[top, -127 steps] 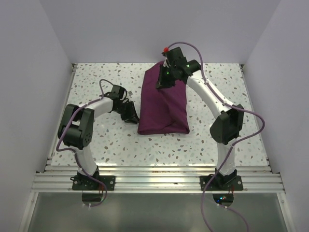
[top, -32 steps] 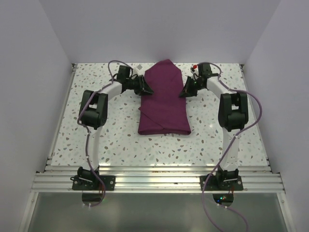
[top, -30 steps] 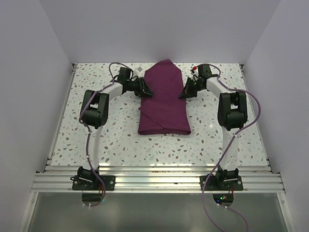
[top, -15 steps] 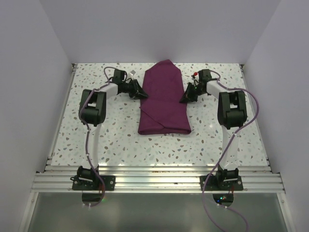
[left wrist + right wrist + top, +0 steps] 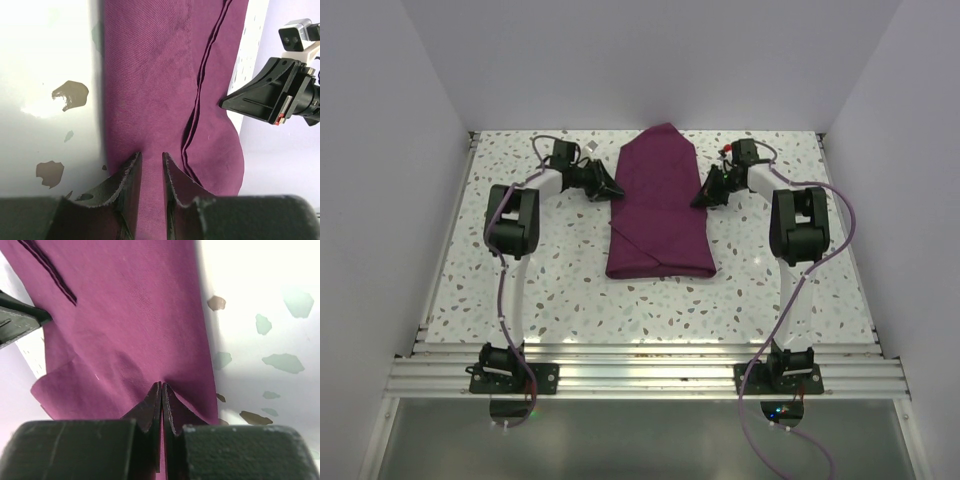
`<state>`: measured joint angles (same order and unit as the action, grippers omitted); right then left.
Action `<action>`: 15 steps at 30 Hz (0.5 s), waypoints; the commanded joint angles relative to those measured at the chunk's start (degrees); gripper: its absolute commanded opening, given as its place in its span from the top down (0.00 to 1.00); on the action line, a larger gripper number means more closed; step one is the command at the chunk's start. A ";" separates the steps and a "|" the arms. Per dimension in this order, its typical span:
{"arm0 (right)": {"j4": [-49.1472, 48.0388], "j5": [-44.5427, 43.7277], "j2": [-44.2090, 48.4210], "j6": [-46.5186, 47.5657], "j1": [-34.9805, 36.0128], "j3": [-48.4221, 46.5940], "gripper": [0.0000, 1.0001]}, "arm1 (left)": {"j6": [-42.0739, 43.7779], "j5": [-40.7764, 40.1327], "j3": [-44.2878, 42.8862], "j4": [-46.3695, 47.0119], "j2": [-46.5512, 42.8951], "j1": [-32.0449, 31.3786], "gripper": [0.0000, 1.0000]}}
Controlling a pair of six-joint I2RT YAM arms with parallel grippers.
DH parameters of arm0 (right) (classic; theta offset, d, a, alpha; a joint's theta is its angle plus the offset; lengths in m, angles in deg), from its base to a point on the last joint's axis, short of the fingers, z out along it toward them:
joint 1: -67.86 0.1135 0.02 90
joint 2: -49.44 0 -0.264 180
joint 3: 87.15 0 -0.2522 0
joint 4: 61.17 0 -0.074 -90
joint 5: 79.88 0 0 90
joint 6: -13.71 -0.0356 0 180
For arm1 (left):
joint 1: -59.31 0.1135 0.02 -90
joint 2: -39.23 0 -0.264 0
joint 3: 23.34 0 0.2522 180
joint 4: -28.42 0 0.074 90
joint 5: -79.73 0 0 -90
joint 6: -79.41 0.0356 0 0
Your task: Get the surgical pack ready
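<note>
Left wrist view: the left claw (image 5: 151, 159) stands a little apart over the left border of the deep purple folded cloth pack (image 5: 165, 75), and nothing is visibly pinched in it. The right claw (image 5: 161, 387) is closed together and presses on the opposite border, where small creases spread. I cannot tell if a thin fold is caught there. I judge that both are at the edges to flatten or tuck the sides. The pack lies flat on the middle-far part of the white speckled bench (image 5: 520, 280), between the two claws, with its pointed end toward the back wall (image 5: 650, 60).
</note>
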<state>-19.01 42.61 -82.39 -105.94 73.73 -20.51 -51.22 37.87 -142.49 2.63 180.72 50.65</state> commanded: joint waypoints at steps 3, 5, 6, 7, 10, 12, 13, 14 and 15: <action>-4.49 -1.37 -0.35 -2.78 -0.24 -2.72 0.98 | -6.90 0.99 0.87 8.13 0.27 1.72 0.73; -6.16 -2.51 -1.14 -4.45 -0.24 -2.45 0.96 | -8.85 1.25 1.06 10.44 1.41 1.90 0.73; -7.38 -2.69 -1.50 -5.32 -0.16 -1.93 0.96 | -9.56 1.08 0.88 13.32 1.85 1.99 0.73; -8.79 -2.52 -2.02 -7.25 -0.24 -1.49 0.96 | -10.96 0.99 0.53 14.31 2.21 1.99 0.73; -15.38 -1.65 -2.82 -11.64 -0.16 -0.26 0.95 | -15.08 0.90 0.53 20.63 2.83 1.90 0.72; -21.45 -1.46 -3.25 -13.76 -0.24 0.62 0.94 | -16.68 0.20 0.27 24.23 3.26 1.99 0.71; -22.50 -1.29 -3.52 -15.51 -0.16 0.37 0.93 | -17.99 0.03 -0.43 25.47 3.53 1.90 0.71; -24.17 -0.85 -4.74 -16.31 -0.24 -0.16 0.93 | -18.70 -0.32 -0.79 26.52 4.05 1.90 0.71; -24.79 -0.59 -5.45 -17.10 -0.24 -1.73 0.93 | -19.49 -0.33 -1.14 29.41 4.32 1.81 0.70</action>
<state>-35.05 41.40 -86.06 -117.89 73.73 -20.44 -65.99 37.65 -142.05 21.19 184.02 52.13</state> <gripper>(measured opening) 0.068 0.292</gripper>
